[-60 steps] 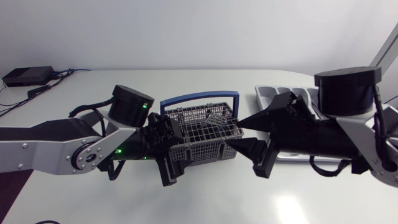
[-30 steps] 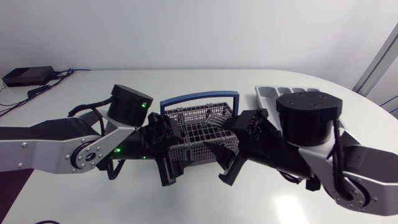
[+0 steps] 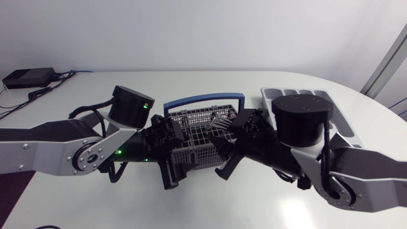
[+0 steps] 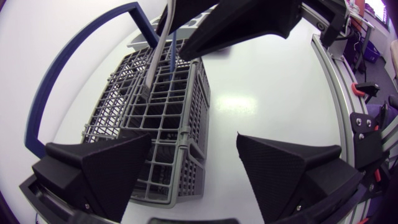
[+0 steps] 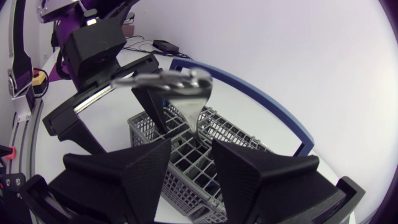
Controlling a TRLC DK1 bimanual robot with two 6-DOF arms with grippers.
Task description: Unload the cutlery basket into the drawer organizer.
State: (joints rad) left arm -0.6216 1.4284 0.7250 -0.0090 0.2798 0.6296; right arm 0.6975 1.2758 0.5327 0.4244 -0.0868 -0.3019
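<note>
Spanning everything else, the white table (image 3: pixel 191 211) carries the grey wire cutlery basket (image 3: pixel 194 133), which stands about mid-table with its blue handle (image 3: pixel 203 100) arched upright over it.

The left arm (image 3: pixel 63 149) comes in from the basket's left and ends at its near left corner. The right arm (image 3: pixel 343 168) comes in from the basket's right, and its big black joint lies in front of the drawer organizer (image 3: pixel 272 97). That grey organizer lies to the right of the basket and a little farther back, apart from it and partly hidden behind the right arm.

The left gripper (image 4: pixel 194 140) sits low at the basket's near end with its wedges spread wide. The basket's corner lies between them: one finger (image 4: pixel 99 171) is close along the basket's side wall, and the other stands off over bare table beside the basket. Whether the close one touches the mesh cannot be told.

The right gripper (image 5: pixel 191 148) hangs over the basket's right half, pointing down into it. A metal piece of cutlery (image 5: pixel 198 106) stands tilted in one of the basket's farther compartments, and its upper end is right at this gripper. Whether the gripper has clamped on the piece or only brackets it cannot be told.

A small black box (image 3: pixel 28 77) with cables lies well apart from the basket, far to its left.
</note>
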